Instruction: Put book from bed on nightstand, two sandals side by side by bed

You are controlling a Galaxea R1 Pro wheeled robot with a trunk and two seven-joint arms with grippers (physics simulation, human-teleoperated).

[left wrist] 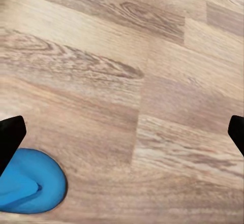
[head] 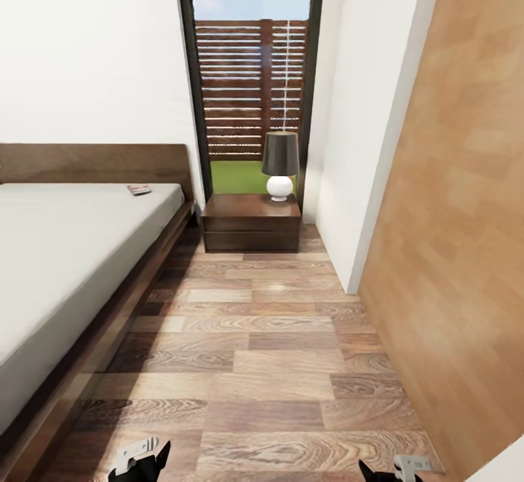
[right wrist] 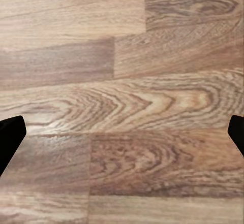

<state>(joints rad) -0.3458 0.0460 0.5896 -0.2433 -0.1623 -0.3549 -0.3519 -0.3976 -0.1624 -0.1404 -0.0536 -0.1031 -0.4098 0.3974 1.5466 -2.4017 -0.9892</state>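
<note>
**Robot faces the nightstand down the aisle beside the bed**

The bedroom (head: 94, 45) has white walls and a grey-brown wood-plank floor (head: 276, 351) running from the near edge to a tall dark-framed window (head: 251, 67) at the far end, through which a slatted brown fence and a strip of grass show. A light wooden panel (head: 466, 234) fills the right side.

The bed (head: 109, 322) takes up the left of the scene, its dark brown frame and headboard around a plain pale mattress that stretches from near to far. At the far right corner of the mattress, close to the headboard, lies the book (head: 139, 190), small and flat; its cover is too small to read here.

The nightstand (head: 251, 223) stands at the far end of the aisle, just right of the bed's head and in front of the window. On its glossy top, toward the right, sits a lamp (head: 280, 165) with a black shade and a round white base.

In the left wrist view one bright blue sandal (left wrist: 30, 188) lies flat on the planks, partly cut off by the edge; it looks like the rounded end, though I cannot be sure which end.

The left gripper (head: 140, 460) hangs at the near left edge above the floor, the right gripper (head: 397, 467) at the near right. Both wrist views show each pair of jaws spread wide with only bare planks between the right pair and part of the sandal showing between the left.
</note>
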